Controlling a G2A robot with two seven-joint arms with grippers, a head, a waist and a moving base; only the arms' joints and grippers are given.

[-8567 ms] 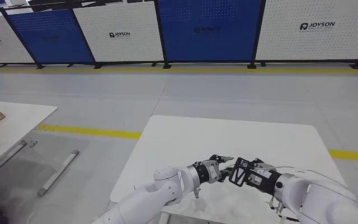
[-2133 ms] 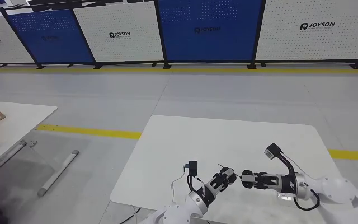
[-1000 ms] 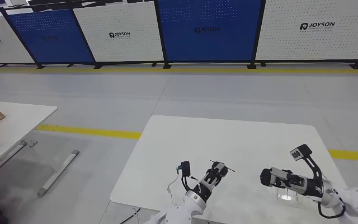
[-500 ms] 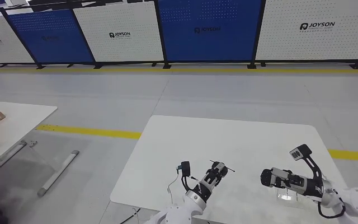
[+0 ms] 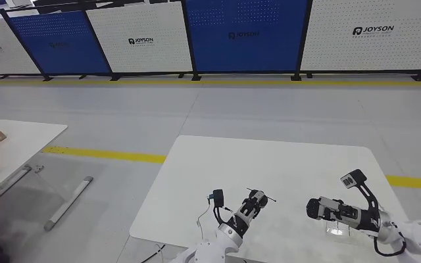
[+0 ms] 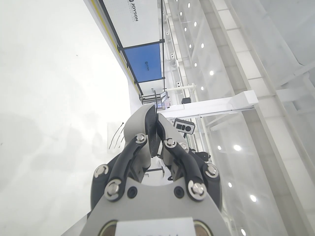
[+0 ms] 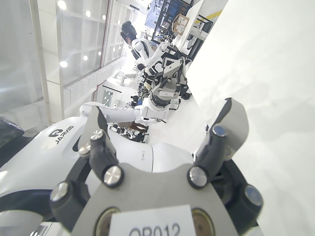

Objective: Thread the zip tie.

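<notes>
— How are the grippers held?

— The left gripper (image 6: pixel 155 114) is pressed together on a thin black plastic zip tie (image 6: pixel 156 100). The right gripper (image 7: pixel 165 111) is spread wide, and nothing is held between its fingers.

— Where is the zip tie?

— It is pinched at the left gripper's tips, over the near part of the white rectangular table (image 5: pixel 263 158), well apart from the right gripper.

— Is any container seen?

— A pale box-like patch (image 5: pixel 336 229) lies on the table under the right arm. Whether it is a container cannot be told.

— How does the tie look?

— It is a slim dark strip, and its head cannot be made out.

— What differs between views?

— From above, the tie is seen as a fine line crossing the fingertips. In the left wrist view only a short end juts past them, and thin dark curved lines (image 6: pixel 117 136) are seen on the table beside the gripper. Whether these are ties or shadows cannot be told.
</notes>
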